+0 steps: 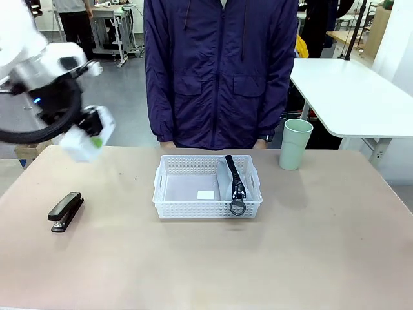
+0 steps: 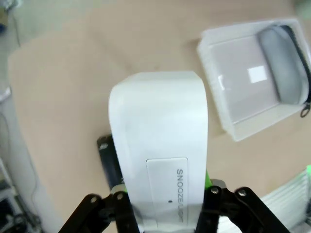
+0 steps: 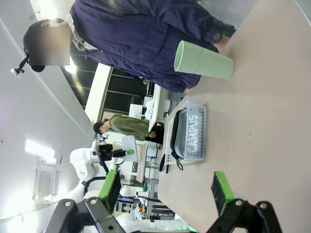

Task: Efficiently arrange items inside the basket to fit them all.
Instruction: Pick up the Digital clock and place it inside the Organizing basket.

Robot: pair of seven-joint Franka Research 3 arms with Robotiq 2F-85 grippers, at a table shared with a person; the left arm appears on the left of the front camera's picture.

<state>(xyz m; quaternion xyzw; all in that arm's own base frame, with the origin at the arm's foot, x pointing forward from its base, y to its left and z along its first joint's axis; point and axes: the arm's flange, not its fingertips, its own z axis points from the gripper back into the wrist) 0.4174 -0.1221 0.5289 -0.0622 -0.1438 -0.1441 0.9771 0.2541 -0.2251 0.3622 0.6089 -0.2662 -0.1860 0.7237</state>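
Beige tabletop (image 1: 322, 245) runs across to a person (image 1: 219, 71) in a dark jacket at the far edge, with the white lattice basket (image 1: 169, 184) near the middle. My left gripper (image 1: 90, 139) hangs above the table's left end, and its 2 fingers are clenched on the short end of the white box (image 1: 80, 145), which sticks out lengthwise away from my wrist. From there the basket lies to my right and lower down, its long axis running side to side across the table. The grey pouch (image 1: 222, 177) fills its right part, and the pouch's black strap (image 1: 235, 184) and ring hang over the near wall, so the bare floor on the left side is where I judge the box should go. Whether the box's length suits that gap I cannot say for sure from the blurred wrist view. The black stapler (image 1: 66, 210) lies on the table below my left arm. The pale green cup (image 1: 295, 143) stands upright beyond the basket's right end. My right gripper (image 3: 166, 187) is spread wide with nothing between its pads.
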